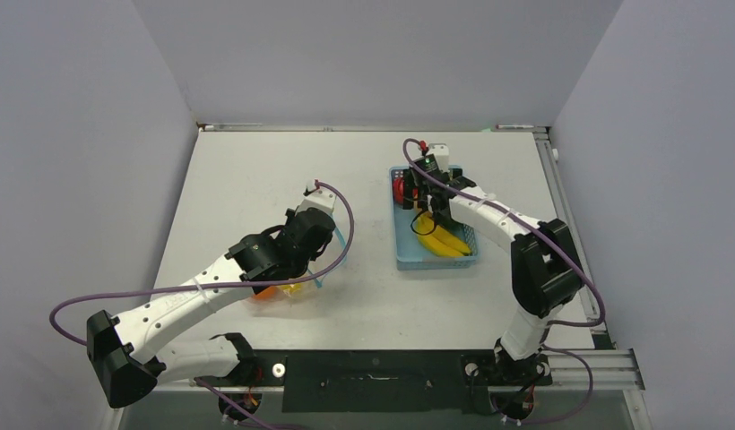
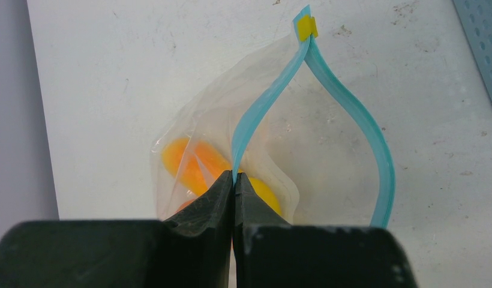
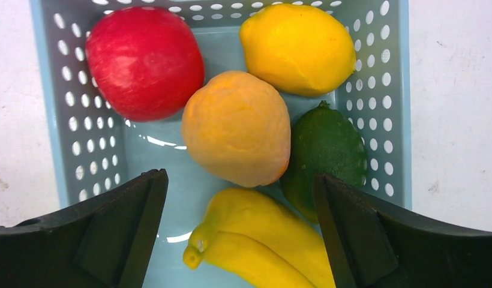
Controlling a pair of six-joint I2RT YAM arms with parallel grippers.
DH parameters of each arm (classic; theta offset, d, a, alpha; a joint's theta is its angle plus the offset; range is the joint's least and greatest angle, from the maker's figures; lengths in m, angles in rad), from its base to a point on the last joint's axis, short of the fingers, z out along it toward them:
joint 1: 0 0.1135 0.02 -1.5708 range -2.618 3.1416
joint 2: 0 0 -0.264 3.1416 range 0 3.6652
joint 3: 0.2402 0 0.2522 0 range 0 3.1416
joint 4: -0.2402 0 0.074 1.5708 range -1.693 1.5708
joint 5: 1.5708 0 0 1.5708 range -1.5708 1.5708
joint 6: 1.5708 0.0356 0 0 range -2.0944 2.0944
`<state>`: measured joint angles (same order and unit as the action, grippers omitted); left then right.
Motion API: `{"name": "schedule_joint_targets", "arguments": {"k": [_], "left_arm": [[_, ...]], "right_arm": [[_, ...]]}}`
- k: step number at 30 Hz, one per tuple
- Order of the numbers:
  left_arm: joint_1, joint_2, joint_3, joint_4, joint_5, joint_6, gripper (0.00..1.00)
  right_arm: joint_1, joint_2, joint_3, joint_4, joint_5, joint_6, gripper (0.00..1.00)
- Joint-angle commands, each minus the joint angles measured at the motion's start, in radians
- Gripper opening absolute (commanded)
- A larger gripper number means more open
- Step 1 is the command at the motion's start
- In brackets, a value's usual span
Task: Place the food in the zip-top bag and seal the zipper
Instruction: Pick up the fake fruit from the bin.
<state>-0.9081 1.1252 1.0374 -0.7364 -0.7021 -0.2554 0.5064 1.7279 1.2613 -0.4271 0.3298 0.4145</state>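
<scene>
Top view first: the left gripper [image 1: 306, 273] is down low over the zip-top bag [image 1: 290, 288], which lies on the left half of the table [image 1: 247, 170] with some orange pieces [image 1: 267, 292] showing through the plastic. The right gripper [image 1: 428, 208] hangs over the light-blue basket [image 1: 409, 263] on the right, bananas [image 1: 443, 240] visible in it. Honestly can't tell either set of jaws from up there. The left wrist cam clears that up: the jaws are pinched tight on one side of the zipper [image 2: 255, 111]. The mouth gapes open, and its two teal strips curve apart and meet at a yellow slider [image 2: 306, 27] at the far end. The orange pieces sit inside, down by the fingers. On the right wrist cam the jaws are spread wide and hold nothing, one finger on either side above an orange fruit [image 3: 237, 129]. Around it in the basket are a red apple [image 3: 144, 63], a lemon [image 3: 294, 48], a dark green fruit [image 3: 327, 147] and the bananas nearest the camera.
</scene>
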Motion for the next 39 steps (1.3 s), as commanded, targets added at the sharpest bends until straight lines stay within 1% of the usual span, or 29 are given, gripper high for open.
{"name": "schedule_joint_targets", "arguments": {"k": [1,10,11,13,14,20,22,24,27,30,34,39], "left_arm": [[0.001,-0.004,0.006,0.029,-0.006,0.004,0.00],[0.002,-0.002,0.005,0.029,-0.005,0.007,0.00],[0.001,-0.002,0.004,0.030,-0.005,0.007,0.00],[0.002,0.000,0.005,0.029,-0.005,0.007,0.00],[0.001,-0.001,0.005,0.029,-0.005,0.007,0.00],[0.001,0.001,0.004,0.031,-0.006,0.007,0.00],[0.002,-0.001,0.004,0.030,-0.005,0.007,0.00],[0.000,-0.001,0.005,0.029,-0.005,0.007,0.00],[0.001,-0.001,0.006,0.028,-0.005,0.007,0.00],[0.001,0.000,0.005,0.028,-0.006,0.006,0.00],[0.001,-0.001,0.005,0.028,-0.007,0.005,0.00],[0.000,-0.001,0.006,0.028,-0.007,0.005,0.00]], "right_arm": [[-0.032,0.043,0.062,0.023,-0.012,-0.019,0.94],[-0.046,0.133,0.096,0.026,-0.041,-0.020,0.94],[-0.046,0.139,0.098,0.026,-0.040,-0.019,0.94],[-0.046,0.145,0.098,0.027,-0.045,-0.021,1.00],[-0.046,0.145,0.096,0.030,-0.048,-0.020,0.96],[-0.046,0.126,0.075,0.037,-0.057,-0.022,0.83],[-0.046,0.117,0.068,0.039,-0.055,-0.023,0.76],[-0.046,0.108,0.063,0.042,-0.054,-0.022,0.70],[-0.046,0.102,0.062,0.042,-0.050,-0.022,0.53],[-0.045,0.089,0.061,0.034,-0.041,-0.020,0.44],[-0.040,0.049,0.053,0.029,-0.030,-0.018,0.36],[-0.024,-0.022,0.034,0.022,-0.015,-0.013,0.34]]}}
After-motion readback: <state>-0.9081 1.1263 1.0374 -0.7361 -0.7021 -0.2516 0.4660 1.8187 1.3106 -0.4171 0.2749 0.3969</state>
